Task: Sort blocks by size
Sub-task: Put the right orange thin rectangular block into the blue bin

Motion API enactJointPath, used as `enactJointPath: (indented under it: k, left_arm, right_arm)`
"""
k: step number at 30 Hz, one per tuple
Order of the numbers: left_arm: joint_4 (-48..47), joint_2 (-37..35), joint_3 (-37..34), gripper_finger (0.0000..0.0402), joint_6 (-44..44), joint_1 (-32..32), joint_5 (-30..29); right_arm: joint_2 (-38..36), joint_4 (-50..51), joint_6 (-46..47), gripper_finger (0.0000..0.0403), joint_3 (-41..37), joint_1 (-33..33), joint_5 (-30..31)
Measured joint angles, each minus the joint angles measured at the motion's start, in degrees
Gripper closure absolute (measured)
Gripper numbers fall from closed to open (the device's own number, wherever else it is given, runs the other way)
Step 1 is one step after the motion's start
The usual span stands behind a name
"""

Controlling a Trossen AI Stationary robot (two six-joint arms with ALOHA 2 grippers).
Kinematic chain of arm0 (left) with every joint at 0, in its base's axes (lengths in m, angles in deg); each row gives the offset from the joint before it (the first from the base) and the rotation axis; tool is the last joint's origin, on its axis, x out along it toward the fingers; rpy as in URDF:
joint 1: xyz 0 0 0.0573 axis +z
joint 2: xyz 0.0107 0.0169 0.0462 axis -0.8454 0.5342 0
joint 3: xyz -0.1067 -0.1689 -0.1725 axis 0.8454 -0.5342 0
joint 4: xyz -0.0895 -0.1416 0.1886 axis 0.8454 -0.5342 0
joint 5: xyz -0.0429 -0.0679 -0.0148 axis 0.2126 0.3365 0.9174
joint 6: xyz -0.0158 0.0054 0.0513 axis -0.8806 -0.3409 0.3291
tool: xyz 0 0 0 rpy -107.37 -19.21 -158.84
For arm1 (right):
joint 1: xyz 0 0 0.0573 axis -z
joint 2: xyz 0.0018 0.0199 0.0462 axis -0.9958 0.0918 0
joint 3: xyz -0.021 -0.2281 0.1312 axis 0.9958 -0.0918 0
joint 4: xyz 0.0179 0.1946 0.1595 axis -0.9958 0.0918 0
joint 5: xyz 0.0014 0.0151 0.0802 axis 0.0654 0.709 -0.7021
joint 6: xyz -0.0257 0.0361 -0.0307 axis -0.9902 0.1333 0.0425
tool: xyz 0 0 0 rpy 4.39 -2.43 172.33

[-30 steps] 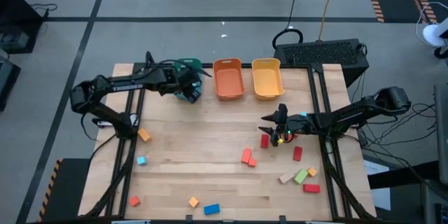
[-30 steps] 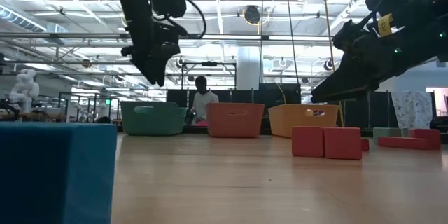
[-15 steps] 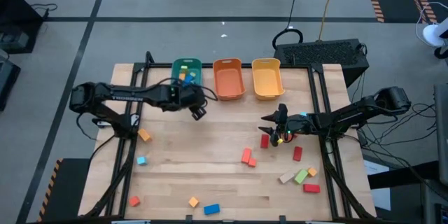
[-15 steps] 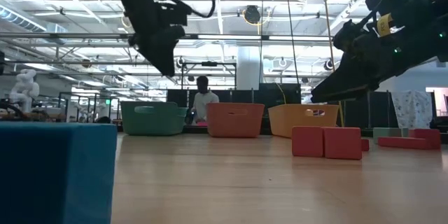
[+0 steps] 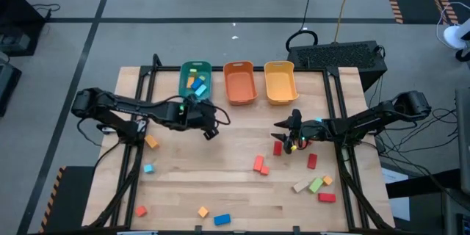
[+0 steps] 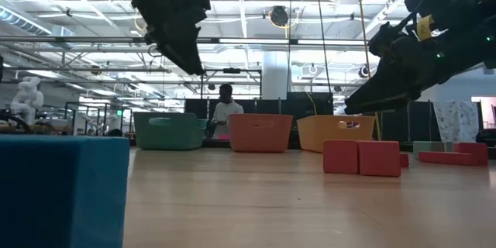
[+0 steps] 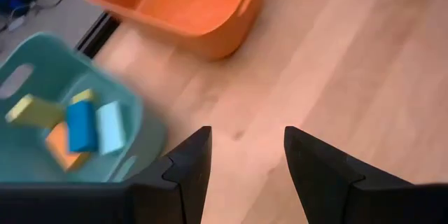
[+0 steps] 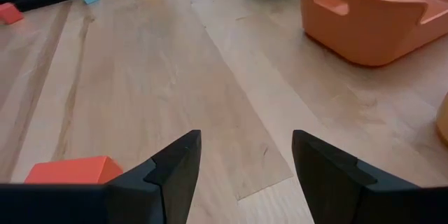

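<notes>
The left gripper hangs empty with fingers apart, just in front of the teal bin, which holds a few blocks. The right gripper waits, fingers apart and empty, beside a red block. Loose blocks lie across the table, some close together; the left arm should probably take the nearest, the orange block, descending straight with fingers straddling it.

The surface is pale, smooth wood with visible grain; the orange bin looks like smooth, slightly glossy plastic.
</notes>
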Motion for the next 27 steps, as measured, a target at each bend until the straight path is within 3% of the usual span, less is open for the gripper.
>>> enactJointPath:
  k: [7, 13, 20, 27]
  left_arm:
    - [18.2, 0.0, -7.7, 0.0220, 4.1, -0.9, 6.2]
    - [31.9, 0.5, -13.2, 0.0220, 7.1, -1.0, 8.8]
    - [41.5, 3.5, -16.1, 0.0220, 8.9, -1.8, 9.3]
    - [49.6, 11.6, -16.0, 0.0220, 10.4, -2.7, 9.3]
  right_arm:
    - [0.0, 2.1, 0.6, 0.0193, 0.0, 0.0, -7.7]
    - [0.0, 9.1, 3.5, 0.0193, 0.3, 0.0, -8.5]
    - [-0.1, 31.9, 6.7, 0.0193, 7.8, 0.0, -7.8]
    - [-0.1, 53.0, 12.5, 0.0193, 16.6, 0.0, -7.7]
